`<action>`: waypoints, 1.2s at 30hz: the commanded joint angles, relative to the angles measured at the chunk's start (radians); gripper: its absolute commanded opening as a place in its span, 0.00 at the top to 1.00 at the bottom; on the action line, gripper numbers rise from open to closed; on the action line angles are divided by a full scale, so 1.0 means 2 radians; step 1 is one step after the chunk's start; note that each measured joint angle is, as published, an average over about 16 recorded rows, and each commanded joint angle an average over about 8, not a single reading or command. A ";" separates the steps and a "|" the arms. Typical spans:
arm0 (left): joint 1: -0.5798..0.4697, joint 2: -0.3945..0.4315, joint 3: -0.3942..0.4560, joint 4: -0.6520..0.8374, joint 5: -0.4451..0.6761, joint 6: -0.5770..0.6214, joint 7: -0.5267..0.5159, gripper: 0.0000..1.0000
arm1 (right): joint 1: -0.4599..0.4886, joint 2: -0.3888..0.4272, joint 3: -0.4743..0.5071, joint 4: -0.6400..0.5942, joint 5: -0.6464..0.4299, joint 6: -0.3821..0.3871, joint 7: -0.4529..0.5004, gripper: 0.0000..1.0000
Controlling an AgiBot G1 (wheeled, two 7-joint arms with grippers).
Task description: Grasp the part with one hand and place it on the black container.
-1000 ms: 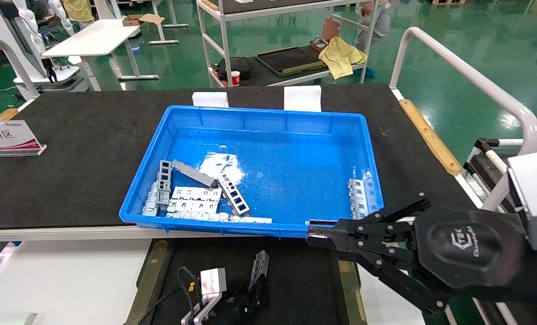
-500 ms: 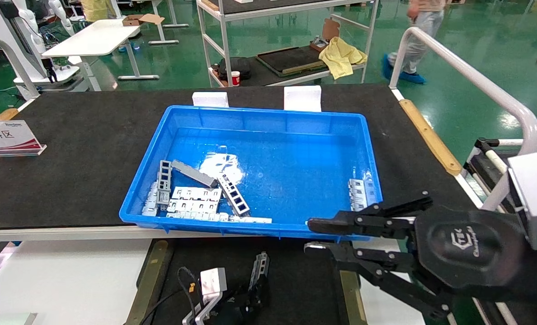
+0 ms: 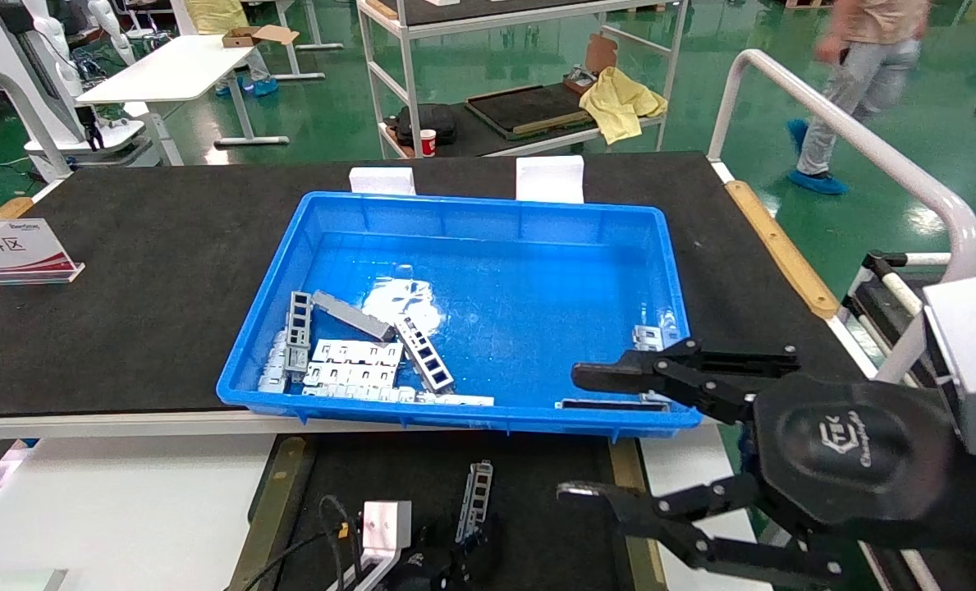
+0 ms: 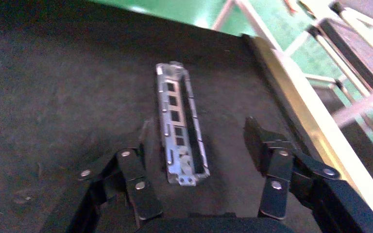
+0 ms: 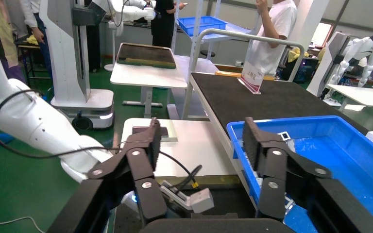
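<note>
Since a second ago, the right claw (image 3: 594,435) has been opened from nearly shut to about half open, with one finger raised over the near rim of the blue bin (image 3: 471,423) and the other dropped low beside the black container (image 3: 537,484). The part (image 3: 474,491) has been shifted only a little.

The part is lying on the black container, just in front of the blue bin's near rim. In the left wrist view the part (image 4: 178,130) is seen flat on the dark floor of the container (image 4: 53,97), between the two spread fingers of the left claw (image 4: 199,150), and neither finger can be seen touching it. The left claw is wide open, so nothing is held. The long side of the part runs straight away from the claw, in line with the fingers. The left claw is much nearer to the part than the right one. From this it can be judged that the part has just been let go, and the next move is a straight lift away.

An olive strip (image 4: 291,92) runs along the container's edge, well apart from the part. More metal pieces (image 3: 356,361) are piled in the bin's near left corner, and a few (image 3: 650,349) lie by its right wall. Nothing is seen in the way of lifting off. The bin sits on a black bench (image 3: 126,246), with a small sign (image 3: 11,250) far to the bin's left.
</note>
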State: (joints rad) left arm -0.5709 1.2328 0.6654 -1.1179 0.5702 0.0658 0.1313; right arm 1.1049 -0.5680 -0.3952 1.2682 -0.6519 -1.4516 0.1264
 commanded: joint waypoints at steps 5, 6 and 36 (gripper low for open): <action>0.018 -0.053 -0.002 -0.031 0.010 0.068 0.011 0.00 | 0.000 0.000 0.000 0.000 0.000 0.000 0.000 0.00; 0.020 -0.064 -0.001 -0.037 0.010 0.080 0.010 0.00 | 0.000 0.000 0.000 0.000 0.000 0.000 0.000 0.00; 0.025 -0.272 -0.062 -0.120 -0.055 0.388 0.028 0.00 | 0.000 0.000 0.000 0.000 0.000 0.000 0.000 0.00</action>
State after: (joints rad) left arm -0.5249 0.6892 0.5458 -1.3565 0.4640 0.8363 0.1830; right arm 1.1049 -0.5679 -0.3955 1.2682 -0.6517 -1.4515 0.1262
